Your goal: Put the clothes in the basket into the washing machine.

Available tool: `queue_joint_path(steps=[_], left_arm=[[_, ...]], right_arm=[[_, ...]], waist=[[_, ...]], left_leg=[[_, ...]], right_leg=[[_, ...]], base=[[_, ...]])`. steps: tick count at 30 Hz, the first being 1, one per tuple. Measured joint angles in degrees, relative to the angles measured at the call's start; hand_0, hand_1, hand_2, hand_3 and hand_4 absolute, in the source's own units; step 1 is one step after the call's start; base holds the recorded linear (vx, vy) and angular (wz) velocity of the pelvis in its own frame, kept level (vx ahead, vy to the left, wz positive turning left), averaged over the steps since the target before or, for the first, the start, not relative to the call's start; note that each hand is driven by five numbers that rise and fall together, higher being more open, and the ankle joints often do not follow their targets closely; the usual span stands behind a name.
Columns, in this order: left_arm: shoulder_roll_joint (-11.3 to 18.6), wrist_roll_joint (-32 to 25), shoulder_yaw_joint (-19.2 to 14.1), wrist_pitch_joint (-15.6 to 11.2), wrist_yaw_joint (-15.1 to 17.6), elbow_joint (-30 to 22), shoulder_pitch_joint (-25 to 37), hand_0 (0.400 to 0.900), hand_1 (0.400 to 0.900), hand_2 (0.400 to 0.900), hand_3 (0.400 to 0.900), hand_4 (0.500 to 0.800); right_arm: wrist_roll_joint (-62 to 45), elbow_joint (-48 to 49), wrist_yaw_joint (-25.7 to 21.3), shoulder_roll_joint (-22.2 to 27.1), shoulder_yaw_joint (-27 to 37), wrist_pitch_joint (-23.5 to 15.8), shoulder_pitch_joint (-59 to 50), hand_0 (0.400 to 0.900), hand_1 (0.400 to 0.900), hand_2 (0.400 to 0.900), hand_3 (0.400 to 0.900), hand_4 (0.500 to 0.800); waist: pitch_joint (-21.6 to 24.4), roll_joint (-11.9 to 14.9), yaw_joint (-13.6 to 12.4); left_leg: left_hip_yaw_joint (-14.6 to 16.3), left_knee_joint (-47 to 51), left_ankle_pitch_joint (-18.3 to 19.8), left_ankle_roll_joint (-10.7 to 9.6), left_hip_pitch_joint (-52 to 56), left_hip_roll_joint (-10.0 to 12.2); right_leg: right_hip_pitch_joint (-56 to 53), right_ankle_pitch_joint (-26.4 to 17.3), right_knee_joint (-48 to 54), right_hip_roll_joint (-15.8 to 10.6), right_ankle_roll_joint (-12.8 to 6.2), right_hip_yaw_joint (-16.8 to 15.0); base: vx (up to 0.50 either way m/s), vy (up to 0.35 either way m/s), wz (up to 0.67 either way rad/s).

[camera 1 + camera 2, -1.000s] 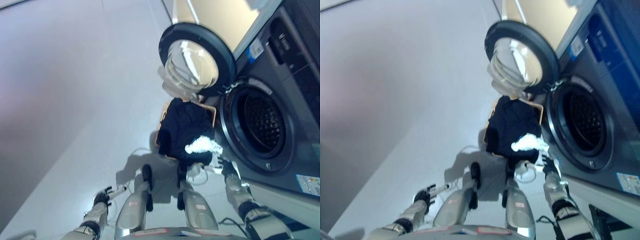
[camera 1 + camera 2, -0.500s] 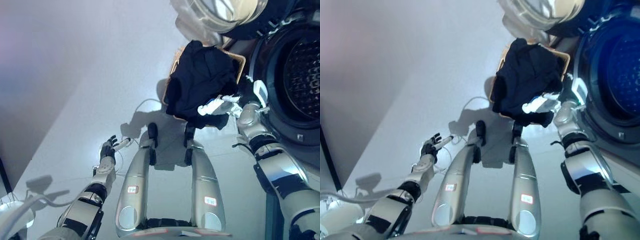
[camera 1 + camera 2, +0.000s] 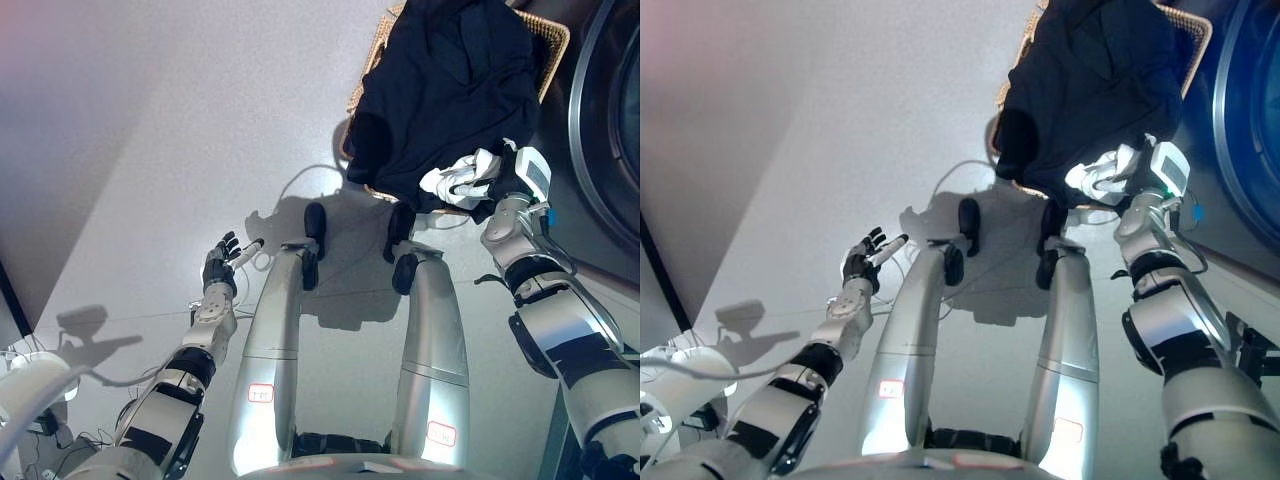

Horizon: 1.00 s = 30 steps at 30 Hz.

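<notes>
- Floor (image 3: 150,130): smooth, pale grey, fills most of both views.
- Dark edge (image 3: 8,300) at far left, running diagonally along the floor; cannot tell what it belongs to.
- Thin white cord (image 3: 300,185) loops on the floor near the middle of the views.

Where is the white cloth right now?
The white cloth lies on the dark clothes at the basket's near edge, upper right, by the right hand.
</notes>
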State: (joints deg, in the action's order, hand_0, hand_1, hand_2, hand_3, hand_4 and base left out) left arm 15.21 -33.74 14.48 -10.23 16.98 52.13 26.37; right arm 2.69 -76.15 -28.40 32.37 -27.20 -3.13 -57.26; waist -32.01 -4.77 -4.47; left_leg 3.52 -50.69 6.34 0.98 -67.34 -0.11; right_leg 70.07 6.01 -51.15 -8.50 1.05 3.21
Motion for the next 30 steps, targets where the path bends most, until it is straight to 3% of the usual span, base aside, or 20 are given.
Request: queue_joint_path(steps=[12,17,19,24,30], left_arm=[[-0.5,0.0,-0.1,0.0,2.0,-0.1,-0.2,0.900,0.900,0.900,0.900,0.800],[-0.6,0.0,-1.0,-0.1,3.0,-0.9,-2.2,0.900,0.900,0.900,0.900,0.800],[-0.7,-0.1,-2.2,0.0,3.1,-0.9,-2.2,0.900,0.900,0.900,0.900,0.800],[-1.0,-1.1,-3.2,0.0,3.6,-0.6,-2.0,0.900,0.900,0.900,0.900,0.800],[-0.9,-2.5,-4.5,0.2,3.6,0.4,-2.1,0.900,0.900,0.900,0.900,0.800]], right_arm=[[0.4,4.5,-3.3,-0.2,1.3,0.6,1.9,0.400,0.400,0.400,0.400,0.500],[-3.7,20.9,-4.0,0.8,6.6,0.1,8.9,0.400,0.400,0.400,0.400,0.500],[-7.0,29.3,-3.8,0.7,11.7,-0.6,12.2,0.400,0.400,0.400,0.400,0.500],[-23.4,38.1,-5.3,-2.8,23.2,-7.8,17.5,0.400,0.400,0.400,0.400,0.500],[-44.0,31.6,-6.3,-4.5,30.6,-14.7,14.0,0.400,0.400,0.400,0.400,0.500]], waist=[[0.1,0.0,0.3],[0.3,0.4,2.9],[0.2,0.6,3.6],[0.4,1.6,5.7],[0.3,1.9,6.5]], left_leg=[[-0.7,1.9,-0.4,-0.6,1.8,-0.1],[-0.7,4.0,-0.3,-0.3,5.8,-0.1],[-0.9,4.3,-0.1,0.0,6.4,0.1],[-0.8,6.4,0.3,0.3,9.7,0.0],[-0.7,7.3,0.5,0.6,11.7,0.0]], right_leg=[[-1.8,0.0,1.7,0.2,0.01,0.6],[-6.1,-0.3,4.6,0.6,0.06,0.7],[-7.1,-0.5,5.7,1.1,-0.14,0.8],[-10.6,-0.6,8.3,1.2,-0.17,0.9],[-12.6,-0.4,9.6,1.3,-0.55,0.8]], base=[[0.01,0.002,-0.04],[0.01,0.001,-0.11],[0.01,0.009,-0.13],[0.02,-0.001,-0.05],[0.02,-0.007,-0.01]])
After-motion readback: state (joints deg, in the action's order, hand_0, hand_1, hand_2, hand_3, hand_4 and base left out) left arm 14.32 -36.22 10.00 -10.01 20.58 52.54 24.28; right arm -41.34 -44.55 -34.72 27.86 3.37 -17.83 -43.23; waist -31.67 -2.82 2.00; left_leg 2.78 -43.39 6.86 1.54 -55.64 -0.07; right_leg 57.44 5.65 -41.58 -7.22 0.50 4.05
